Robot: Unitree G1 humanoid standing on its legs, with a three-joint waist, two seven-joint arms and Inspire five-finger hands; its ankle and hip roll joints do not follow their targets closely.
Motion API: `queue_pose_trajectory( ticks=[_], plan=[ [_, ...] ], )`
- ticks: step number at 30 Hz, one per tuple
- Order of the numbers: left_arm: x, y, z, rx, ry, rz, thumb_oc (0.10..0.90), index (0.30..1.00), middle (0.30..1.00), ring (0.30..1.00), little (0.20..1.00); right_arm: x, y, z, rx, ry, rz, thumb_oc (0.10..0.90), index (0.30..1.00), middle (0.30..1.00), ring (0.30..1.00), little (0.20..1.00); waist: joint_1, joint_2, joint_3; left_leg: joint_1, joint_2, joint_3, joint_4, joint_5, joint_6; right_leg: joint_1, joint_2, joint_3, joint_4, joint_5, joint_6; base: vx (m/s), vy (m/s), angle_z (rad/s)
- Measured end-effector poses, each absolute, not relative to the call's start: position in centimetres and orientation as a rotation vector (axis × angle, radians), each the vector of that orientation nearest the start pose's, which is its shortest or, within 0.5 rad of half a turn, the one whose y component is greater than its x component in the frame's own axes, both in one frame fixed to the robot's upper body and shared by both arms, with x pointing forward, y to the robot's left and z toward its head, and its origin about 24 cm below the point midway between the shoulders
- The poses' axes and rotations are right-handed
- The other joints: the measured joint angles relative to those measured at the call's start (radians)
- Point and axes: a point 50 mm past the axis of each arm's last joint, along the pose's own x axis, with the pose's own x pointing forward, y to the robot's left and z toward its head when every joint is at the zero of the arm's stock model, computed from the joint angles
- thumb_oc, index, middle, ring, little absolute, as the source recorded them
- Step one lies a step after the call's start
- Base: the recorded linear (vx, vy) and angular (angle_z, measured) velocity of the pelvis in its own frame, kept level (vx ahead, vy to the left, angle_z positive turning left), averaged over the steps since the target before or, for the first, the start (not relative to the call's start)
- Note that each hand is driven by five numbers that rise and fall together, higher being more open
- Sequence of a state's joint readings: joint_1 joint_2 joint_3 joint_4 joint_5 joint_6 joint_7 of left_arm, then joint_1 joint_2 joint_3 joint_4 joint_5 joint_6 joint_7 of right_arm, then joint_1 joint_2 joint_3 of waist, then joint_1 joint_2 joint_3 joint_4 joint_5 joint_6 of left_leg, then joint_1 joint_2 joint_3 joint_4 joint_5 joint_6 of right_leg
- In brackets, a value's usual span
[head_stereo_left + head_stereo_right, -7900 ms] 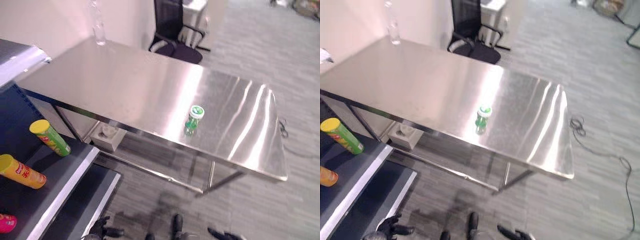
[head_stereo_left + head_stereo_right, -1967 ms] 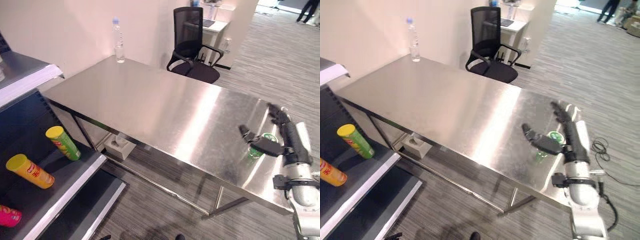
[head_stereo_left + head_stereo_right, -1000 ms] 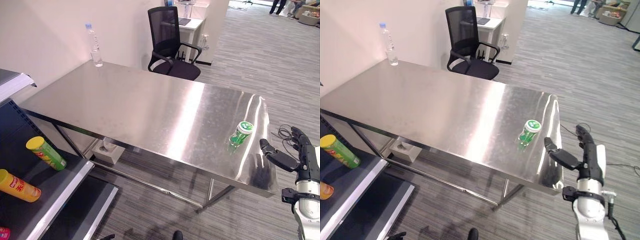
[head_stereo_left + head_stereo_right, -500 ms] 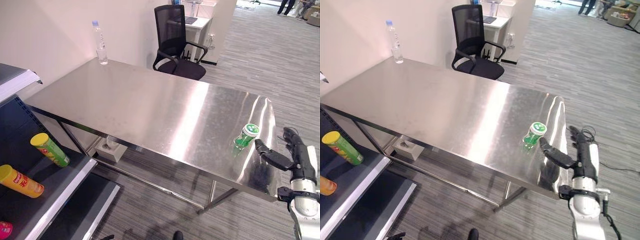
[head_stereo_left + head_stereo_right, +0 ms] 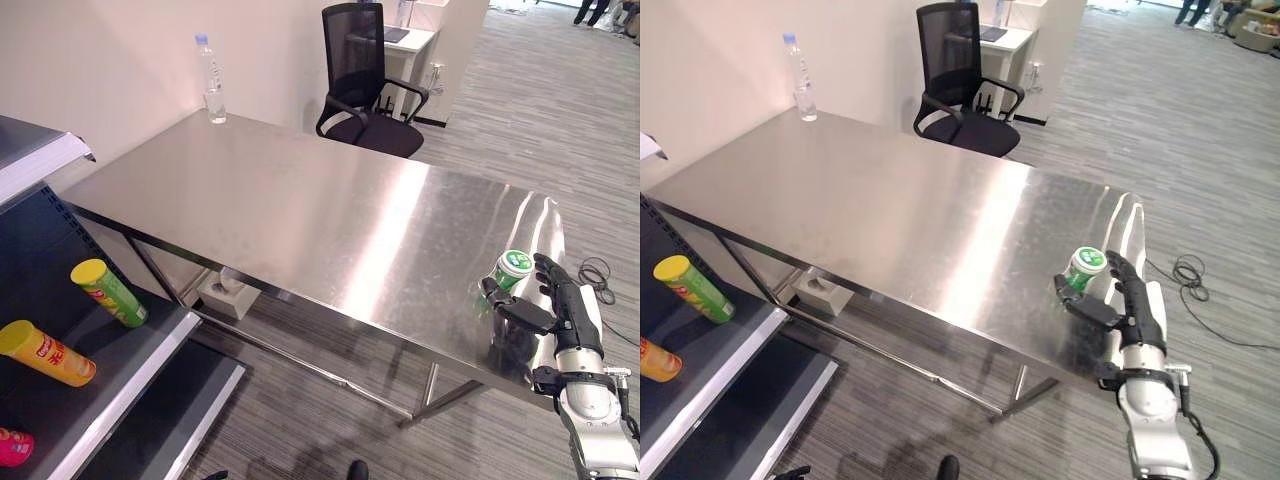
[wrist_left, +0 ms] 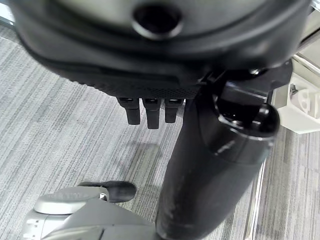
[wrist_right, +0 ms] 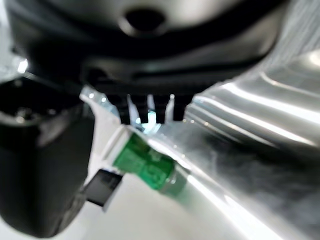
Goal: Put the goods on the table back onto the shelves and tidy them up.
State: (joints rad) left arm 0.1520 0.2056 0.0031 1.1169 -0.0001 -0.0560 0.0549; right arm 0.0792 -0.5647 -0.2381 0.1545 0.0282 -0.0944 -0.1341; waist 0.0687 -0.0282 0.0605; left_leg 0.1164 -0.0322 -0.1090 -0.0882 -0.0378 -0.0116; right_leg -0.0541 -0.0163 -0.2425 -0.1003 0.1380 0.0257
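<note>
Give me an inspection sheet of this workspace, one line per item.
Surface: steel table, bare except at its ends.
Job's things: green cup upright near the table's right end; shelf holds three standing tubes.
Clutter: water bottle at the far corner.
Hands: right robot hand open around the green cup, thumb one side, fingers the other; left robot hand idle, fingers straight, above the floor.
Cables: black cable on the floor.
Surroundings: office chair, carpet, wall.

A black office chair (image 5: 367, 75) and white desk (image 5: 412, 40) stand beyond.
</note>
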Motion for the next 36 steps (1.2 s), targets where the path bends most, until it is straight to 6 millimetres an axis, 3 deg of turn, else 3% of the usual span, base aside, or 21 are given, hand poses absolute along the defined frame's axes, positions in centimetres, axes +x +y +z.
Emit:
queue_pose_trajectory(
  ticks=[19,20,21,22,23,28,36],
  plan=[
    [5.4,23.6,-16.2,0.206,1.205,0.188,0.8,0.9,0.9,0.9,0.9,23.4,-33.7,7.5,-0.615,0.062,-0.398,0.8,0.9,0.9,0.9,0.9,0.012,-0.002,0.029,0.003,-0.001,-0.007,0.0,0.0,0.0,0.005,-0.001,-0.003,0.0,-0.002,0.001,0.0,0.0,0.01],
    [5.4,23.6,-16.2,0.206,1.204,0.187,0.8,0.9,0.9,0.9,0.9,23.5,-33.7,7.6,-0.616,0.057,-0.403,0.761,0.841,0.841,0.841,0.841,0.015,-0.002,0.029,0.003,-0.001,-0.007,0.0,0.0,0.0,0.005,-0.001,-0.003,0.0,-0.001,0.001,0.0,0.0,0.0],
    [5.4,23.6,-16.2,0.207,1.204,0.186,0.8,0.9,0.9,0.9,0.9,23.7,-33.6,7.5,-0.615,0.056,-0.404,0.642,0.662,0.662,0.662,0.662,0.016,-0.002,0.029,0.003,-0.001,-0.007,0.0,0.0,0.0,0.005,-0.001,-0.003,0.0,-0.001,0.001,0.0,0.0,0.0],
    [5.4,23.6,-16.2,0.208,1.204,0.186,0.8,0.9,0.9,0.9,0.9,23.9,-33.7,7.5,-0.612,0.06,-0.406,0.489,0.434,0.434,0.434,0.434,0.017,-0.002,0.029,0.003,-0.001,-0.007,0.0,0.0,0.0,0.006,-0.001,-0.003,0.0,-0.002,0.001,0.0,0.0,0.0],
    [5.5,23.6,-16.2,0.208,1.202,0.186,0.8,0.9,0.9,0.9,0.9,23.9,-33.7,7.4,-0.611,0.065,-0.409,0.408,0.312,0.312,0.312,0.312,0.017,-0.002,0.029,0.003,-0.001,-0.007,0.0,0.0,0.0,0.006,-0.002,-0.003,0.0,-0.002,0.001,0.0,0.0,0.0],
    [5.2,23.6,-16.3,0.209,1.218,0.189,0.8,0.9,0.9,0.9,0.9,25.1,-33.3,7.6,-0.606,0.051,-0.414,0.4,0.3,0.3,0.3,0.3,0.029,-0.002,0.028,0.004,-0.001,-0.008,0.0,0.0,0.0,0.007,-0.001,-0.003,0.0,-0.001,0.001,0.0,0.0,0.0],
    [5.2,23.7,-16.3,0.211,1.221,0.192,0.8,0.9,0.9,0.9,0.9,25.2,-33.3,7.7,-0.606,0.047,-0.427,0.4,0.3,0.3,0.3,0.3,0.031,-0.001,0.028,0.005,-0.001,-0.011,0.001,0.0,0.0,0.009,-0.003,-0.01,0.0,-0.001,0.0,0.0,0.0,0.01]
  ],
)
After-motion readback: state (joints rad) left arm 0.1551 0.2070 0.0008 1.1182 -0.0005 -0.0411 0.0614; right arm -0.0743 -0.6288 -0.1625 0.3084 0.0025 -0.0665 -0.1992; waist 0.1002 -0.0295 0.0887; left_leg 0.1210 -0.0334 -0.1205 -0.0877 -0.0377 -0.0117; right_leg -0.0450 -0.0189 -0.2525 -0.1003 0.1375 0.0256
